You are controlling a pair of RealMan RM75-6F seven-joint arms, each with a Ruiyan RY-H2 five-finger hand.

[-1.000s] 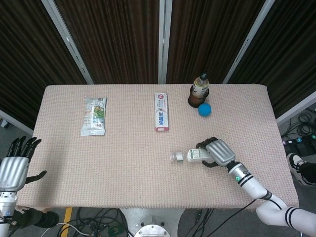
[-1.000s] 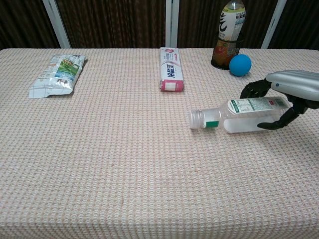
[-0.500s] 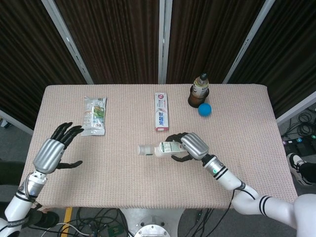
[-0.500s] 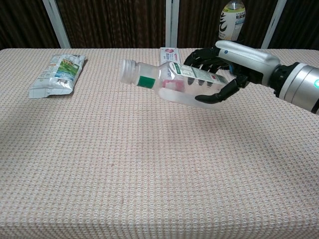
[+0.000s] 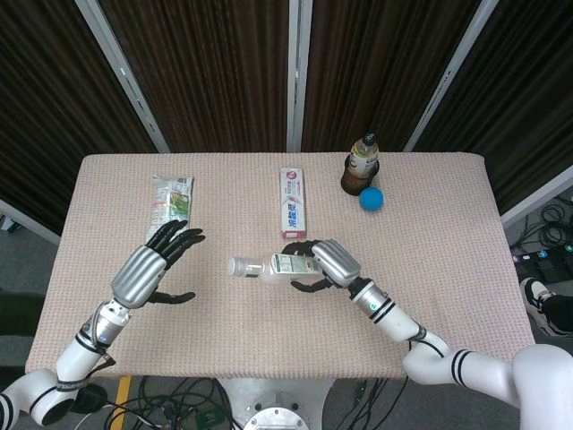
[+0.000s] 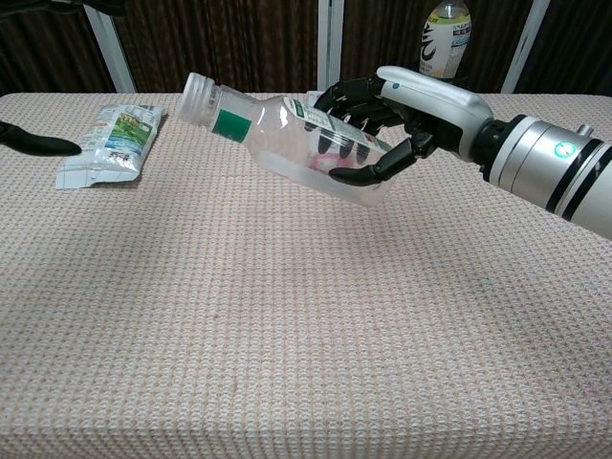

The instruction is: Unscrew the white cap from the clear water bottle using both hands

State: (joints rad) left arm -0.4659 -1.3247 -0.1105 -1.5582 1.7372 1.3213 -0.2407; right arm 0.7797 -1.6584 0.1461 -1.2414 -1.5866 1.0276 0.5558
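Above the table [image 5: 430, 242], the bottle [image 5: 269, 267] has travelled further left, right hand [image 5: 322, 262] clamped round its body, cap [image 6: 198, 95] pointing toward the nearing, spread-fingered left hand [image 5: 148, 271].

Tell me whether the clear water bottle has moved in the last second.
Yes. The clear water bottle, held in the right hand, was lifted off the table and carried left, from below the blue ball to below the toothpaste box.
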